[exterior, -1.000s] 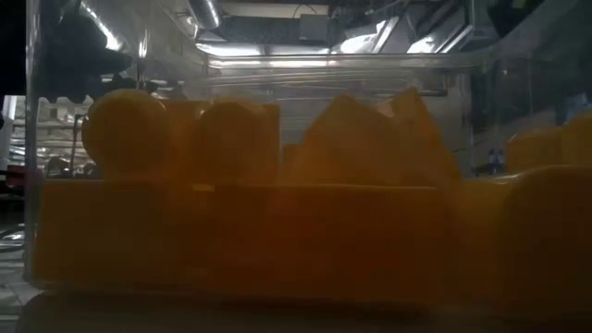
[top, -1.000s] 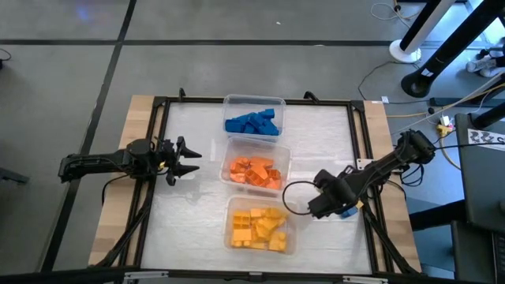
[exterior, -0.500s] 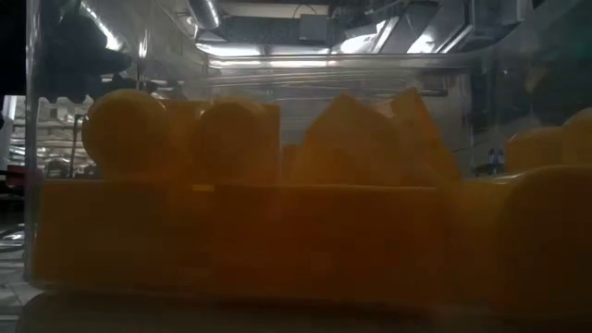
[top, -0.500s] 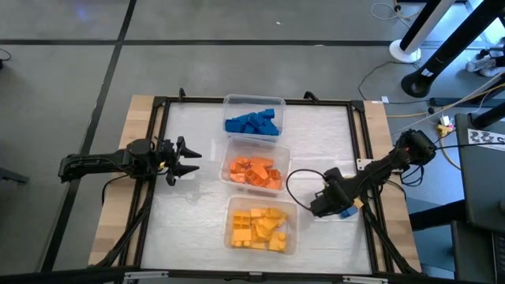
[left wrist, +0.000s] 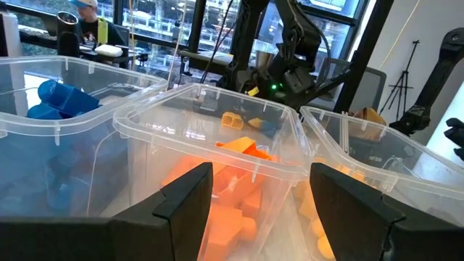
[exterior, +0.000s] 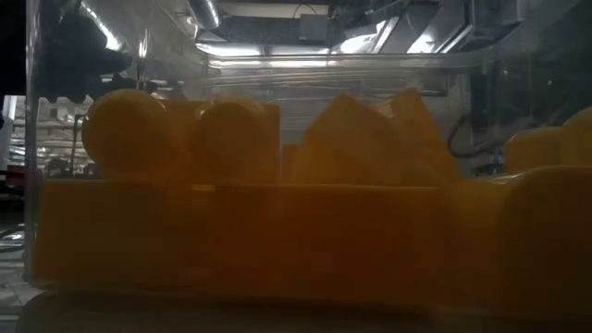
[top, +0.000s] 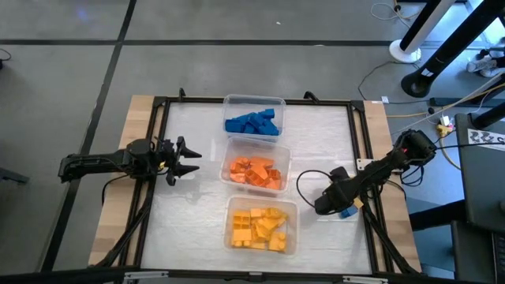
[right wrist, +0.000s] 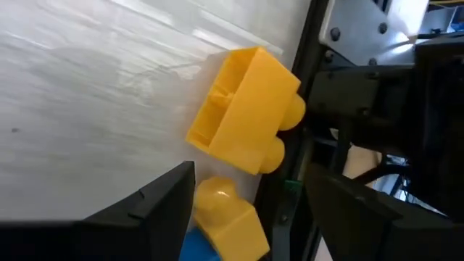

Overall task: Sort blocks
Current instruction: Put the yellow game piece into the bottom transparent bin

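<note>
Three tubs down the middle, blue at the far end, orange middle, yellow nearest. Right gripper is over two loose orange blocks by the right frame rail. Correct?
Not quite: the loose blocks under the right gripper are yellow, not orange, as the right wrist view shows. The rest holds: blue tub far, orange tub middle, yellow tub nearest.

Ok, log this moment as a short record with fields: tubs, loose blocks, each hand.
tubs: three clear tubs in a column; blue blocks, orange blocks, yellow blocks
loose blocks: yellow brick on its side, second yellow block beside something blue, near table's right edge
left hand: open, empty, facing the orange tub
right hand: open, over the loose blocks
</note>
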Tool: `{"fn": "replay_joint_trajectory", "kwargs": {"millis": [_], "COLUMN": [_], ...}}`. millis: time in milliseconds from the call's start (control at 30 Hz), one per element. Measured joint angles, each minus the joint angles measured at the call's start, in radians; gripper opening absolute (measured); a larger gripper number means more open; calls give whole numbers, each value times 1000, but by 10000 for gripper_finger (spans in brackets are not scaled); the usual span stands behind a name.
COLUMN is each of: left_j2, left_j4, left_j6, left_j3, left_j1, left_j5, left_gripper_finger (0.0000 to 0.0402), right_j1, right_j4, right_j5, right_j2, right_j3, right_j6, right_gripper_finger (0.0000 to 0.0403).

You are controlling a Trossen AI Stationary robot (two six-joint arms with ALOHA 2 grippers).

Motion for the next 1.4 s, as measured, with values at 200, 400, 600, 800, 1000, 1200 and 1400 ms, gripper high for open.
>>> {"fn": "replay_joint_trajectory", "kwargs": {"millis": [200,400,600,800,1000,1200,1400], "left_j2": [0,0,0,0,0,0,0], "left_j4": [0,0,0,0,0,0,1], "left_j6": [0,0,0,0,0,0,0], "left_j3": [0,0,0,0,0,0,0], "left_j1": [0,0,0,0,0,0,0], "left_j5": [0,0,0,0,0,0,0], "left_gripper_finger": [221,221,221,221,221,221,221], "right_j1": [0,-19,-63,-72,-72,-72,-72], "right_j4": [80,103,70,31,73,74,67], "right_j5": [2,34,63,57,52,9,-4], "right_j2": [0,0,5,5,13,34,34], "right_j3": [-58,-66,-66,-66,-76,-112,-147], "right_j6": [0,0,-4,-4,-4,-5,-5], "right_gripper_finger": [262,262,262,262,262,262,251]}}
